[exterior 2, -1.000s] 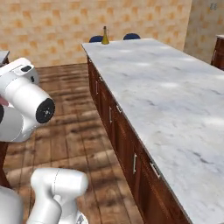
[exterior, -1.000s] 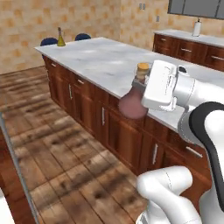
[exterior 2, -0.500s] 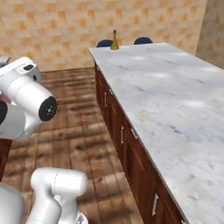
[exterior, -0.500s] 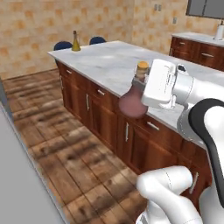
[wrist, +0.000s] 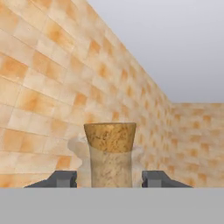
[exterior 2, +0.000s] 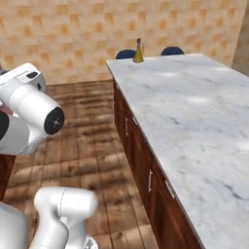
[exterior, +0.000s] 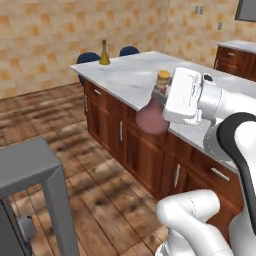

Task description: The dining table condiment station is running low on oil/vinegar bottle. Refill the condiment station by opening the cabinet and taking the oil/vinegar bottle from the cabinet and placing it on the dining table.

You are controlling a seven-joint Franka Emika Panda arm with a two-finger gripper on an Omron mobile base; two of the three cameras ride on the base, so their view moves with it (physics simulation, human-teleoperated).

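The bulbous reddish-pink glass bottle [exterior: 151, 116] with tan cork stopper [wrist: 110, 137] is held in the partly closed hand [wrist: 110, 178]; it is judged fragile, slippery and bottom-heavy, best gripped low on the neck.

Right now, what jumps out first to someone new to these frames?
The oil/vinegar bottle, pink with a cork stopper, held in the gripper beside the dining table. Then the long marble top itself, with a yellow-olive bottle standing alone at its far end near two blue stools.

glossy pink glass oil/vinegar bottle [exterior: 151, 117] with rough cork stopper; smooth marble-topped, dark-wood dining table [exterior: 131, 80]
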